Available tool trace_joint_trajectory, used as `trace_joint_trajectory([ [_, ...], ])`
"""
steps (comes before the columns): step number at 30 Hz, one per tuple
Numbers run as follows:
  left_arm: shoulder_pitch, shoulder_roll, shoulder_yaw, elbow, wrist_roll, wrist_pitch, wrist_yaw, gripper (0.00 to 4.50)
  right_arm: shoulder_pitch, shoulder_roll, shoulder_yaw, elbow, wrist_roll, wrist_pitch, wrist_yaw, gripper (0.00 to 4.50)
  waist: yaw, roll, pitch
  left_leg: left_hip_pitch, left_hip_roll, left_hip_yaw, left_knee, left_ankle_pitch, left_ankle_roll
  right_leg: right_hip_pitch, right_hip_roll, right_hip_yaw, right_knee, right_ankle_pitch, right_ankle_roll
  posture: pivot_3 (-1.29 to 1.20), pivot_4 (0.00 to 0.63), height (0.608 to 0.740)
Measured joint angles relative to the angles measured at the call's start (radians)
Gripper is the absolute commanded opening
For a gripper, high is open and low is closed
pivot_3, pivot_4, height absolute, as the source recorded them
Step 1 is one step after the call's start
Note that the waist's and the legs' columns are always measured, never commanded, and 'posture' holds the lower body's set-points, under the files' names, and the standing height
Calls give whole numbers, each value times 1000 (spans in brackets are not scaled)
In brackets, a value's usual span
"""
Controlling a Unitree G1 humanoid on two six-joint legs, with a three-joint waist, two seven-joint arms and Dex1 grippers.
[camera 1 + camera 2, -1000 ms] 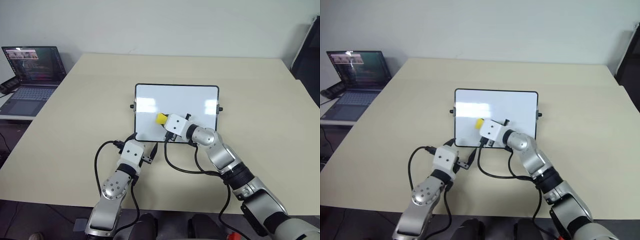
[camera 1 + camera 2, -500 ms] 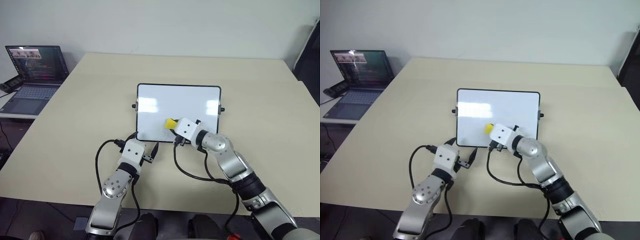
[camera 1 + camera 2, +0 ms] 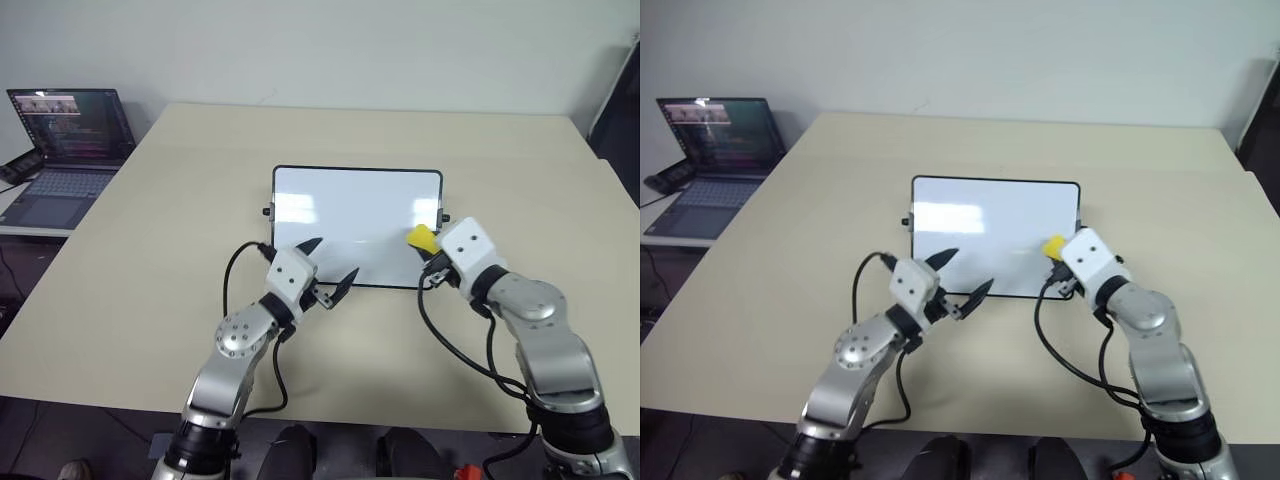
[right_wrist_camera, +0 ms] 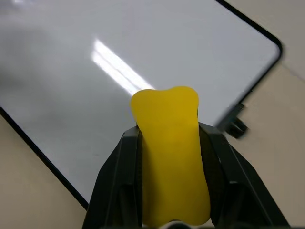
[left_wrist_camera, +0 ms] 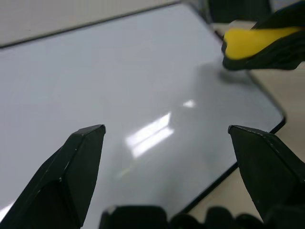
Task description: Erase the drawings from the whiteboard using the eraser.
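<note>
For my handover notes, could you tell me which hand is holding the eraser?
The right hand, shut on the yellow eraser at the whiteboard's right edge; the left hand is open and empty.

The small rectangular glossy white black-framed whiteboard [image 3: 356, 226] lies on the beige table [image 3: 150, 230], ahead of the left gripper [image 3: 327, 270]. The yellow block eraser [image 3: 421, 238], clamped in the right gripper [image 3: 430, 245], sits over its right edge.

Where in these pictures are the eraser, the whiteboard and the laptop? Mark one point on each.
eraser [image 3: 421, 238], left eye view, on its yellow tip ahead of the right gripper.
whiteboard [image 3: 350, 205], left eye view, on the bare white face.
laptop [image 3: 66, 124], left eye view, on its lit screen.
</note>
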Motion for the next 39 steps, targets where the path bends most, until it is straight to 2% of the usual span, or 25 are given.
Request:
trace_joint_trajectory([
  [3, -47, 22, -39, 42, -55, 22, -120, 4500, 51, -5, -50, -76, -1, 156, -24, 1275, -10, 0, 0, 0, 0, 2, 0, 0, -1, -1, 0, 1, 0, 0, 0, 0, 150, 740],
  [8, -92, 50, -129, 151, -68, -25, -292, 4500, 98, -4, -151, -116, -4, 332, -76, 1275, -13, 0, 0, 1, 0, 1, 0, 0, 0, 0, 1, 0, 1, 0, 0, 0, 150, 740],
  [13, -215, 46, -186, 356, -39, -162, -436, 4500, 86, 53, -283, -57, 29, 396, -124, 1275, -15, 0, 0, 2, -1, 2, 0, 0, 1, 1, 1, 1, 1, 0, 0, 0, 150, 740],
  [20, -314, -15, -193, 571, 27, -320, -452, 4500, 63, 129, -364, 53, 94, 404, -179, 1275, -16, 0, 0, 0, -2, 2, 0, 0, 1, -1, 1, 1, 1, 0, 0, 0, 150, 740],
  [26, -321, -48, -192, 590, 42, -356, -448, 4500, 23, 127, -371, 110, 130, 353, -220, 1275, -16, 0, 0, 0, -2, 2, 0, 0, 1, -1, 1, 1, 2, 0, 0, 0, 150, 740],
  [36, -290, -47, -192, 558, 56, -351, -439, 4500, 20, 118, -363, 182, 181, 296, -249, 1275, -16, 0, 0, 0, -2, 2, 0, 0, 1, -1, 1, 1, 2, 0, 0, 0, 150, 740],
  [39, -288, -46, -192, 552, 57, -347, -433, 4500, 20, 117, -362, 196, 196, 289, -255, 2225, -16, 0, 0, 0, -2, 2, 0, 0, 1, -1, 1, 1, 2, 0, 0, 0, 150, 740],
])
